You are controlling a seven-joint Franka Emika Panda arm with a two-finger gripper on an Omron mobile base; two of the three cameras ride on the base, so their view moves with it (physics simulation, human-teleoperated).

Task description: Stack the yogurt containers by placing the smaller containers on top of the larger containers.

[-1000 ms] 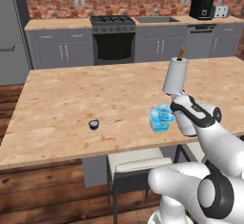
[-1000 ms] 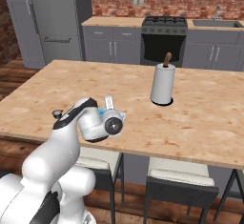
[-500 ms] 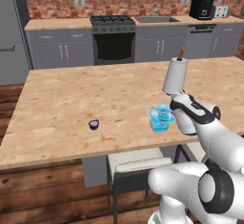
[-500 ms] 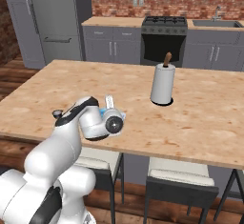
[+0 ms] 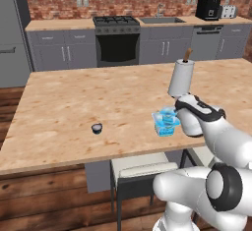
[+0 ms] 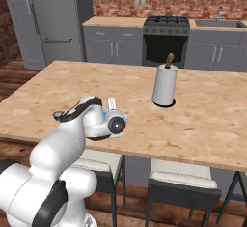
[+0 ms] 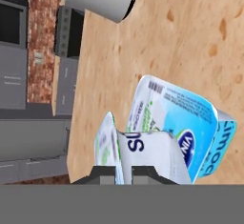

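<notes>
Jaws (image 7: 125, 173) pressed near-together, pinching small blue cup (image 7: 143, 154) by thin wall, just beside big tub (image 7: 183, 125) on desk (image 5: 74, 107). Tiny dark cup (image 5: 97, 128) far off (untouched). Risk: thin-wall pinch slips, cup tilts, misses tub top.

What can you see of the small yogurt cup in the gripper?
The small yogurt cup is a pale, thin-walled container with blue printed lettering. It tilts between the shut gripper fingers, directly against the larger light-blue tub, which rests on the wooden counter. From the left base camera the two read as one blue cluster near the paper roll.
</notes>
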